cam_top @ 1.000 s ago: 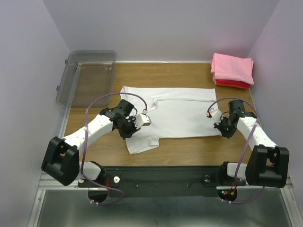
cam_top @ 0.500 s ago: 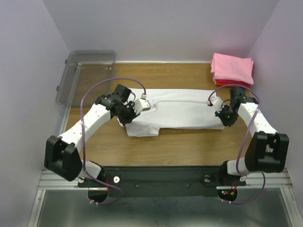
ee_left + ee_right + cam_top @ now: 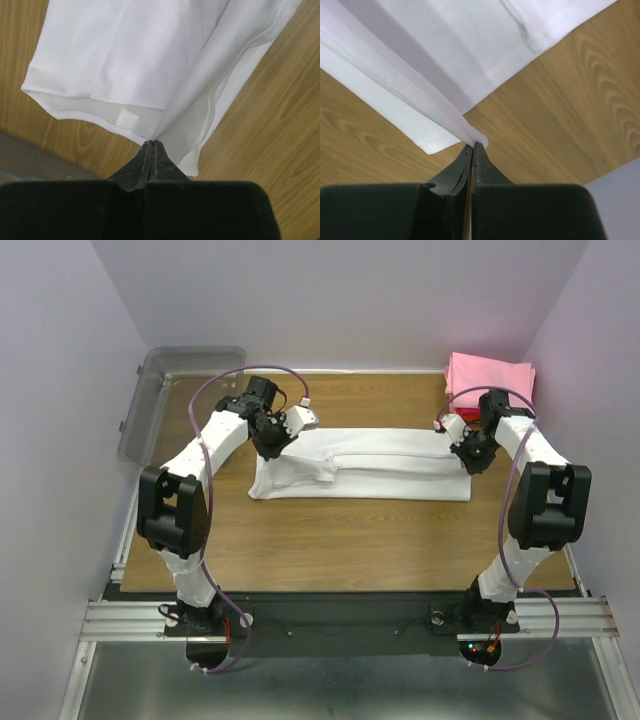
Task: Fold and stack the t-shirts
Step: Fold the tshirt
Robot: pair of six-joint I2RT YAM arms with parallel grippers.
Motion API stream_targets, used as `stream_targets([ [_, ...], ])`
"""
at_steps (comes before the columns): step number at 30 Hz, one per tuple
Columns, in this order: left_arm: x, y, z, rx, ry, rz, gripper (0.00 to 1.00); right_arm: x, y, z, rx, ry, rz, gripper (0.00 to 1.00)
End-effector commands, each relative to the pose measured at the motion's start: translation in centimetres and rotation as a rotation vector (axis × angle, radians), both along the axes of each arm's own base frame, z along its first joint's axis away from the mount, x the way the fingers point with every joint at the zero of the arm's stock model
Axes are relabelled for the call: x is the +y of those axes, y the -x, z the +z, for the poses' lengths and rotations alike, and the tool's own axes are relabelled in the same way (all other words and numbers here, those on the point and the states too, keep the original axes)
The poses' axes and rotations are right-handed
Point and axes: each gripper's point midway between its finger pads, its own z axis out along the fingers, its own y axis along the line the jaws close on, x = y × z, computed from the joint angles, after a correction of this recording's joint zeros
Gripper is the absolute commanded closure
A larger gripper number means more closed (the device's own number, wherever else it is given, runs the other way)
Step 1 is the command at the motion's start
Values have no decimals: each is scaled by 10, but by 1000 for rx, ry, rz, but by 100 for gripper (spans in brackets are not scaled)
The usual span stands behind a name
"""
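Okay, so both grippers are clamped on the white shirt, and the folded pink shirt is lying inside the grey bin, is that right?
Not quite. The pink shirt is not in the grey bin; it lies folded at the far right corner of the table, as the top external view shows. The left gripper and the right gripper are indeed clamped on the white shirt.

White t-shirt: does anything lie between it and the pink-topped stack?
No loose object visible. Only bare table and the right gripper, shut on the white t-shirt, lie between it and the pink t-shirt.
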Motion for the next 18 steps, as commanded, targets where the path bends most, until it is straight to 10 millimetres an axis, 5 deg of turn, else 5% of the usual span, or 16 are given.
stream_targets([
  [1,1,-20,2,-20,6,-25,100,-5,-31,5,-35,9,-4,99],
  [11,15,-43,-34,15,-20,15,100,-3,-59,-18,-3,-20,-30,96],
  [14,13,-54,-35,1,-16,48,97,-3,-67,-16,-15,-30,-63,68],
  [15,12,-57,-33,0,-7,67,80,-3,-70,-13,-25,-32,-74,64],
  [16,11,-61,-28,-14,2,76,73,-3,-73,-9,-37,-33,-89,59],
  [17,13,-64,-24,-21,11,91,70,-3,-76,-4,-50,-37,-103,44],
  [18,13,-64,-19,-27,20,101,65,-3,-81,8,-82,-42,-123,43],
])
